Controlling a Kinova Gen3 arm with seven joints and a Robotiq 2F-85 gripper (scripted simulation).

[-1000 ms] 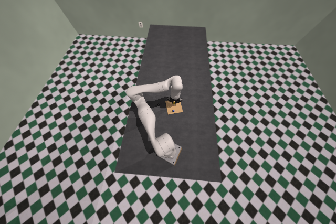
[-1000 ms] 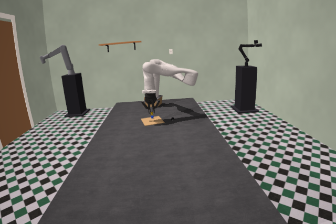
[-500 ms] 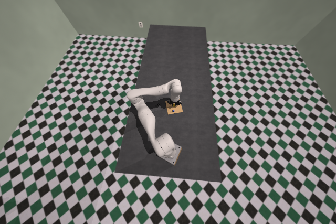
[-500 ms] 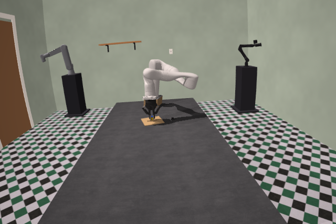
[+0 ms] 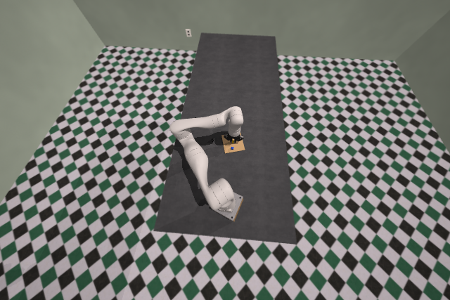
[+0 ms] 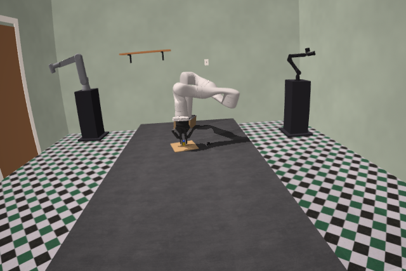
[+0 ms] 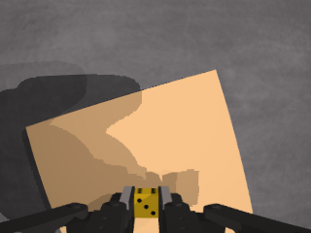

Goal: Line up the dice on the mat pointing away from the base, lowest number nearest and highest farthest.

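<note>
mat [image 5: 238, 148] [image 6: 178, 148] [image 7: 180, 126]: tan | die [image 5: 233, 140] [image 6: 183, 144] [image 7: 146, 207]: yellow, black pips | floor [image 5: 91, 180] [image 6: 65, 195]: green-black-white diamonds

We have our arm [image 5: 197, 160] [image 6: 205, 89] bent out to one side of the mat, elbow crooked, its wrist [image 5: 235, 124] [image 6: 180, 105] pointing down above the mat — and our hand [image 5: 233, 140] [image 6: 183, 143] [image 7: 146, 200], low over the mat, is closed on the yellow die.
</note>
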